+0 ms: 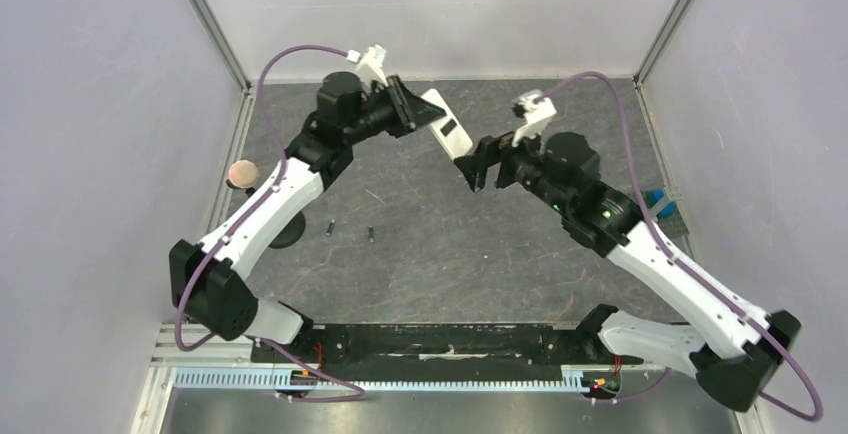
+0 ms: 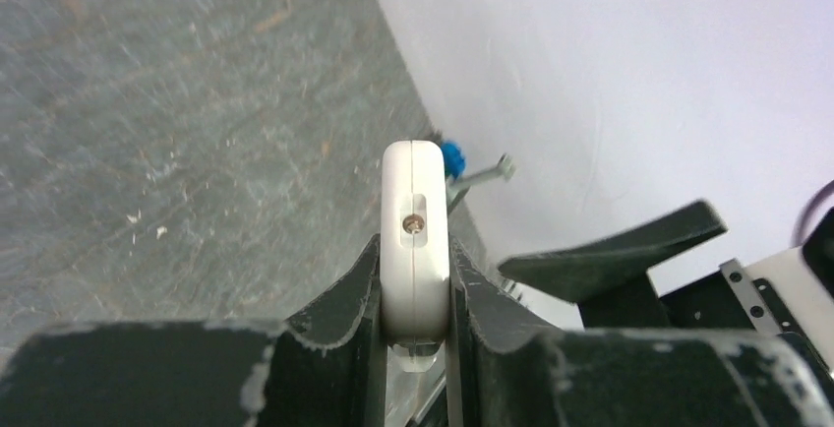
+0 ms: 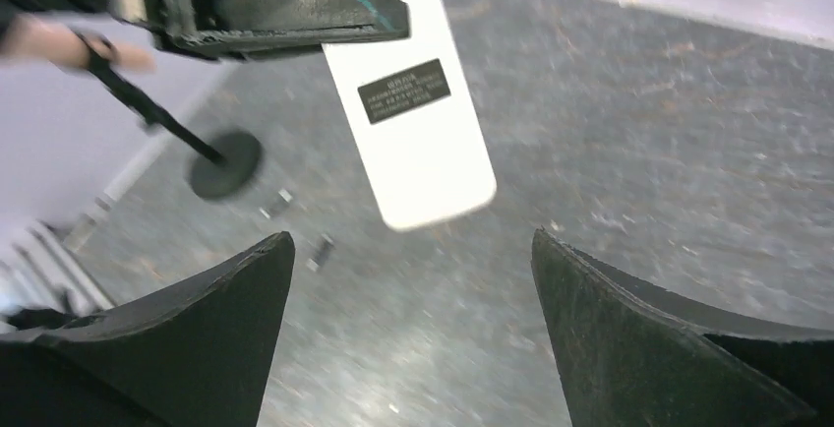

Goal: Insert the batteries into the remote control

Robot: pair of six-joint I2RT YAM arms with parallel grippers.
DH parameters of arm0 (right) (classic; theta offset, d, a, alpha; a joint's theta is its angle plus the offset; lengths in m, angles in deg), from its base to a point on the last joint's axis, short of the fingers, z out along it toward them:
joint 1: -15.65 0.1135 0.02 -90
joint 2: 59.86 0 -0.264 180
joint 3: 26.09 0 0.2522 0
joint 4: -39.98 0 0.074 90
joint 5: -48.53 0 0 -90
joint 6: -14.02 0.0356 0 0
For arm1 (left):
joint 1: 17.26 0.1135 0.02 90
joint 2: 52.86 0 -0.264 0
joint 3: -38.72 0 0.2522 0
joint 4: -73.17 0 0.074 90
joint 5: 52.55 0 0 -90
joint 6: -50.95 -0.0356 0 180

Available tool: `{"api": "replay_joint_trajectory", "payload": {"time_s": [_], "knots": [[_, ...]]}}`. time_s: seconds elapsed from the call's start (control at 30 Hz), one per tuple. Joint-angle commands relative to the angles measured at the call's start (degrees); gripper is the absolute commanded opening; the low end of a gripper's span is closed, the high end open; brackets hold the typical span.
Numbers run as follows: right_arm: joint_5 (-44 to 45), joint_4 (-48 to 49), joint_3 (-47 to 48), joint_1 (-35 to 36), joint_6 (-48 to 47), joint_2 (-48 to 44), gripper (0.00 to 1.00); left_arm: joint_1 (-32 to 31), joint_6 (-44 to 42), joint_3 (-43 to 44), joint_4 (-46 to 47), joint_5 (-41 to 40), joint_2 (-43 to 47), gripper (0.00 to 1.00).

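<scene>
Top external view: the left hand (image 1: pixel 418 106) is clamped on one end of the remote control (image 1: pixel 447 126) and holds it in the air over the far middle of the grey surface (image 1: pixel 450 254). The remote is a slim white bar with rounded corners, slanting from the left hand toward the right hand (image 1: pixel 478 166). The side facing up is plain white with a small black rectangular label, and no buttons show. The right hand is spread apart and grips nothing, just beside the remote's free end.

In the right wrist view, that free end hangs beyond the gap between the two black fingers (image 3: pixel 226 319) without touching either. The label carries pale print too blurred to read.

In the left wrist view, the remote is seen edge-on. Its narrow white rounded end has a short slot with a small brassy dot inside, and it is pinched on both sides.

The batteries (image 1: pixel 329 226), two tiny dark cylinders, lie on the surface near each other but apart. They are well away from the remote, beside a small black stand (image 1: pixel 288 230) with a pinkish disc on top.
</scene>
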State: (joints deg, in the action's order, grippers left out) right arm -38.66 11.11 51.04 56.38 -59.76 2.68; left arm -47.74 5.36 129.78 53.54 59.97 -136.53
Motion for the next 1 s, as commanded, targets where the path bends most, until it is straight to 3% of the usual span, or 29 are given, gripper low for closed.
{"api": "replay_joint_trajectory", "payload": {"time_s": [0.0, 0.17, 0.43, 0.6, 0.97], "knots": [[3.6, 14.4, -5.6, 0.2, 16.7, -7.8, 0.93, 3.0, 10.8, -3.8, 16.1, 0.3, 7.0, 0.02], [7.7, 23.0, -8.5, 0.0, 26.3, -9.2, 0.92, 3.4, 16.9, -7.8, 23.9, -3.4, 11.4, 0.02], [-1.7, 31.6, -7.1, -1.9, 40.1, -4.0, 0.88, 3.4, 21.7, -9.9, 26.3, -5.1, 15.2, 0.02], [-7.4, 44.4, -12.8, -4.3, 49.1, -3.9, 0.81, 3.9, 24.9, -10.8, 26.1, -4.0, 15.3, 0.02], [-11.2, 42.4, -8.0, -5.4, 49.8, 1.3, 0.73, 4.8, 31.0, -13.4, 29.3, -1.0, 14.6, 0.02]]}}
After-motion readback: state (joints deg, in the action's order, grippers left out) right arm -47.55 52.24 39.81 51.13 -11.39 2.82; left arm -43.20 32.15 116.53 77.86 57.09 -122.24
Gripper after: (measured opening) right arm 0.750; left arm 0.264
